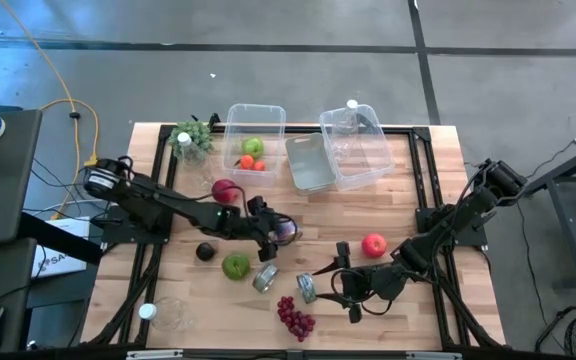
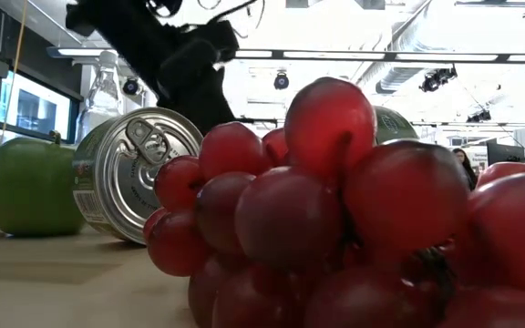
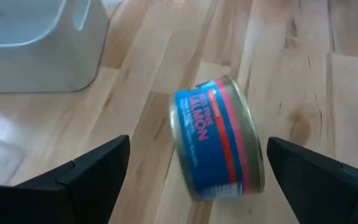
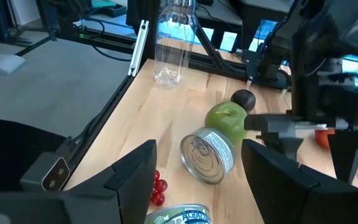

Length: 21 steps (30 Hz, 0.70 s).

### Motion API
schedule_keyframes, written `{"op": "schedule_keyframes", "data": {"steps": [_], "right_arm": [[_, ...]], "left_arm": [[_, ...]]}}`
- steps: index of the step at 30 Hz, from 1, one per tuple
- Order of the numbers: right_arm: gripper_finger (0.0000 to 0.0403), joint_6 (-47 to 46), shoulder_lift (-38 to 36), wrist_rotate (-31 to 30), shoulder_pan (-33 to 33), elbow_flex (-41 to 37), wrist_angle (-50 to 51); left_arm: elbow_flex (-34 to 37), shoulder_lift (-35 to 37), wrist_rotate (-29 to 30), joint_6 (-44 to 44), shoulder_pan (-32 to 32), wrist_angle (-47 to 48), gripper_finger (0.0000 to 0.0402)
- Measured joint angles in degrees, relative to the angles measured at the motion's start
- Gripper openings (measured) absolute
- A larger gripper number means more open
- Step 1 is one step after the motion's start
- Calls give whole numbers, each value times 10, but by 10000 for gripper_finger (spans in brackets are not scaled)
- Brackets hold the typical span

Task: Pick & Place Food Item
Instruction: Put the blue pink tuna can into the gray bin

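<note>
Item: salmon can [image 3: 217, 138], blue-labelled, tipped on its side on the wooden surface [image 3: 291, 56] near centre, directly between the spread, empty fingers of the left gripper [image 3: 197, 180] (nearer arm). Right gripper [image 4: 197, 180]: fingers parted, empty, waiting near the red grapes [image 1: 295, 318].

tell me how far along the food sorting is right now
Done: a green apple and orange items already sit in the left bin. In hand: nothing; the left pincer hangs open over a blue salmon can lying on the table, and the right pincer holds nothing. Left: the cans, red apple, green apple and red grapes.
</note>
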State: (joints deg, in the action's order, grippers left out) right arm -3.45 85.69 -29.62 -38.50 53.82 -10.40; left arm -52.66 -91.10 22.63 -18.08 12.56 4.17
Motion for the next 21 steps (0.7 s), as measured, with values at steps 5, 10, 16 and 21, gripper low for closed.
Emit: {"op": "schedule_keyframes", "data": {"steps": [5, 10, 16, 21], "right_arm": [[226, -12, 0, 0, 0, 0, 13], [226, -13, 0, 0, 0, 0, 12], [226, -25, 0, 0, 0, 0, 12], [226, -29, 0, 0, 0, 0, 16]], "left_arm": [[-1, -21, -16, 25, 4, -33, 369], [-1, -27, -17, 43, 3, -31, 369], [0, -41, -13, 42, 3, -32, 369], [-1, -67, -30, 41, 3, -38, 369]]}}
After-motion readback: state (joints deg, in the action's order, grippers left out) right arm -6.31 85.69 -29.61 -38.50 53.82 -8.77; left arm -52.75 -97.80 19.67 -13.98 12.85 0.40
